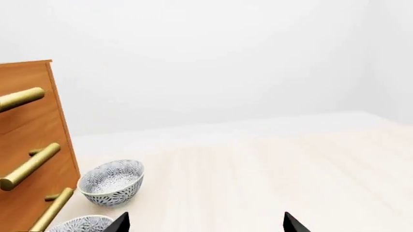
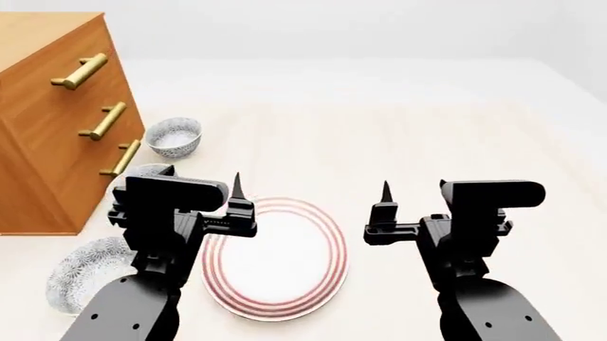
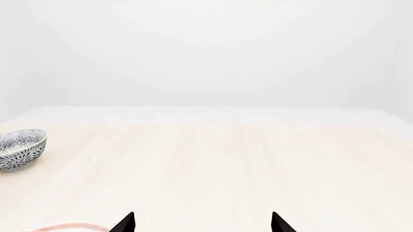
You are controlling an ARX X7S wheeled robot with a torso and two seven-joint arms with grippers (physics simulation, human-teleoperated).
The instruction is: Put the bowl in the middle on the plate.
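The middle bowl (image 2: pixel 152 172) stands beside the wooden drawer cabinet (image 2: pixel 52 106), mostly hidden behind the left gripper (image 2: pixel 237 195), probably untouched. Both the left gripper and the right gripper (image 2: pixel 384 195) hover with fingers spread wide and hold nothing, on either side of the empty red-ringed plate (image 2: pixel 275 259), so the reach can start freely.

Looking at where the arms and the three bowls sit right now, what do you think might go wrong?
The three alike bowls invite a wrong pick: the middle bowl is mostly hidden behind the left gripper, unlike the far bowl and near bowl. It also sits close to the wooden drawer cabinet, whose brass handles could catch the arm.
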